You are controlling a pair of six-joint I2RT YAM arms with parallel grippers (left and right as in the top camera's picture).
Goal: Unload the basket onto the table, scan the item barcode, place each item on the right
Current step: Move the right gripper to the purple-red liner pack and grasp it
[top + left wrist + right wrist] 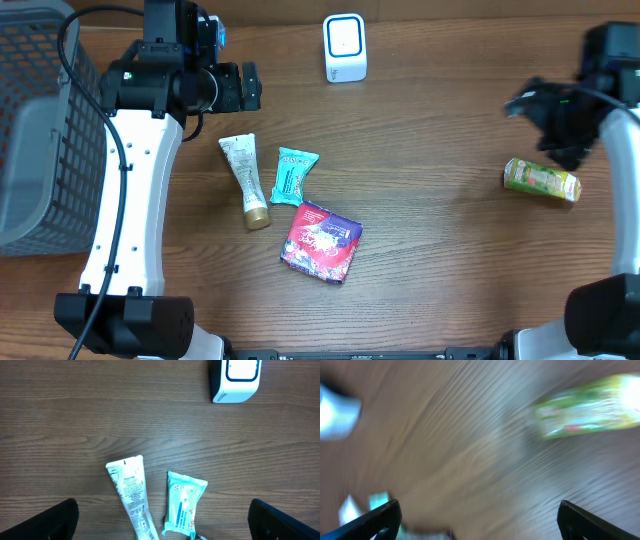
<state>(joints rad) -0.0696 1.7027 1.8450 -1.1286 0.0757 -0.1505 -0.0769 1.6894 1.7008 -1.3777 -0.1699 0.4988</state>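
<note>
Wooden table [430, 200], scanner [345, 47], grey mesh basket [40, 130]

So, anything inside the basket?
No item shows in the basket, only its grey mesh and floor. Its left part runs off the overhead view, so that stretch cannot be checked.

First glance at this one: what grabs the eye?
The red-and-purple pouch stands out in the middle, next to a white gold-capped tube and a teal sachet. A green-and-yellow packet lies alone at the right, and a white blue-trimmed scanner stands at the far edge.
</note>
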